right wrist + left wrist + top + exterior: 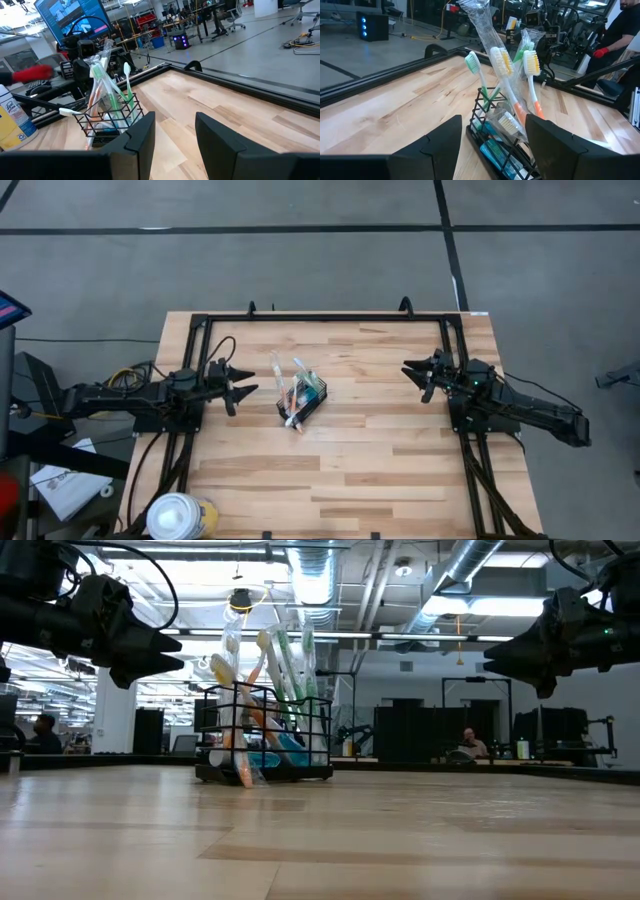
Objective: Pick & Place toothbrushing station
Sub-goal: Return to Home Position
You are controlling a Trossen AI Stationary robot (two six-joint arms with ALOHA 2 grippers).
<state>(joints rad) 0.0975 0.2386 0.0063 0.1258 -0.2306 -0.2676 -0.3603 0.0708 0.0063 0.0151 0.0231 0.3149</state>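
Observation:
The small black wire-mesh holder [303, 400] stands on its base on the wooden table, left of the middle. Several slim white toothbrushes [502, 62] stick up out of it, tilted, with green, yellow and orange parts; some are in clear wrappers. A teal item lies in its bottom [495, 150]. My left gripper [243, 386] hangs open above the table just left of the holder, pointing at it, with the holder [502, 145] ahead between its fingers. My right gripper [414, 378] is open at the table's right side, far from the holder [107, 120].
A black rail frame [330, 317] runs around the table's far, left and right sides. A large white-and-yellow round container [178, 517] stands at the near left corner. Bare wood lies between the holder and my right gripper. People show in the room behind [466, 743].

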